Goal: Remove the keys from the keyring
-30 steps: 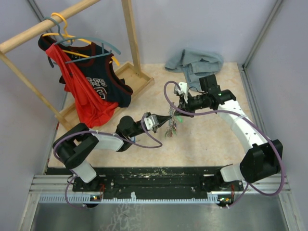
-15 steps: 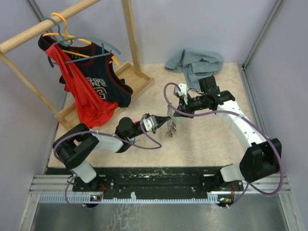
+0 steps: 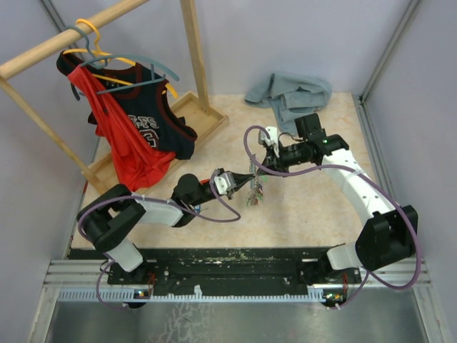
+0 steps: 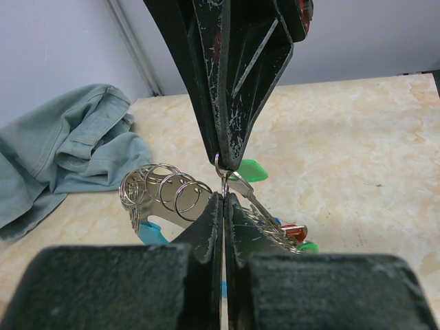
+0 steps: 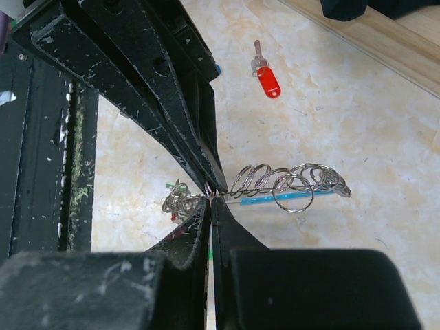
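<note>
Keyring [image 4: 165,191]: thin bright metal wire, polished and glossy. Behind the keyring, cloth [image 4: 62,148]: grey-blue woven fabric, matt, creased. Beneath the keyring, table [image 4: 357,137]: pale marbled surface (faint sheen). At the keyring, left gripper [image 4: 224,198]: matt black plastic, scratched.

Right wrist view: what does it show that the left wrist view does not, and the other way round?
Only the right wrist view shows a red-tagged key lying alone on the table, apart from the bunch. Only the left wrist view shows the grey-blue cloth. Both show the keyring, pinched where the shut left gripper and right gripper meet.
</note>
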Action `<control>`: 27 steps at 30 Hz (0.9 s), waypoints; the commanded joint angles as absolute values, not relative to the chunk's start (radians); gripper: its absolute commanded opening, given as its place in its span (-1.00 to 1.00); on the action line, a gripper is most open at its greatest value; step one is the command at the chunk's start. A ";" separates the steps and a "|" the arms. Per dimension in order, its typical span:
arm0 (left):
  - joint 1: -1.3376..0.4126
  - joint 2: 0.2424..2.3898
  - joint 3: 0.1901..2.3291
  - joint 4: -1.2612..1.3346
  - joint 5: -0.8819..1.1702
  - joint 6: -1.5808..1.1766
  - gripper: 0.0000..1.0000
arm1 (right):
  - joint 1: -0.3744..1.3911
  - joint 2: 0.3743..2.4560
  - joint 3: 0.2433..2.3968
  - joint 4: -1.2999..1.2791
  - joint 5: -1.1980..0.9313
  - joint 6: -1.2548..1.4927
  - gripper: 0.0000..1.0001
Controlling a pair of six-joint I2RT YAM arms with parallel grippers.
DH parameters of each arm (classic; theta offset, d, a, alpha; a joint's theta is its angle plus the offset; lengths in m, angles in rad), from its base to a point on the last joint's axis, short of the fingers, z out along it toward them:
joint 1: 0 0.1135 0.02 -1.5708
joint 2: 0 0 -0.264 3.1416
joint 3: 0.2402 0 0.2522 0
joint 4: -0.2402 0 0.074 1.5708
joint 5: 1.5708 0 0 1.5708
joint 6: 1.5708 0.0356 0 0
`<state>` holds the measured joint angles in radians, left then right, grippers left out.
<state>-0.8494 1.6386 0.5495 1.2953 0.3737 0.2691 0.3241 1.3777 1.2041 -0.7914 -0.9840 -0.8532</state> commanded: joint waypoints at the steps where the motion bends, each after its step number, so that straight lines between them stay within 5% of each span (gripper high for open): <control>1: -0.849 1.607 0.585 1.279 0.332 0.264 -1.00 | 0.335 1.370 1.227 -0.792 -1.047 -0.877 -1.00; 27: -0.848 1.577 0.611 1.192 0.252 0.178 -1.00 | 0.385 1.390 1.194 -0.656 -1.000 -0.745 -1.00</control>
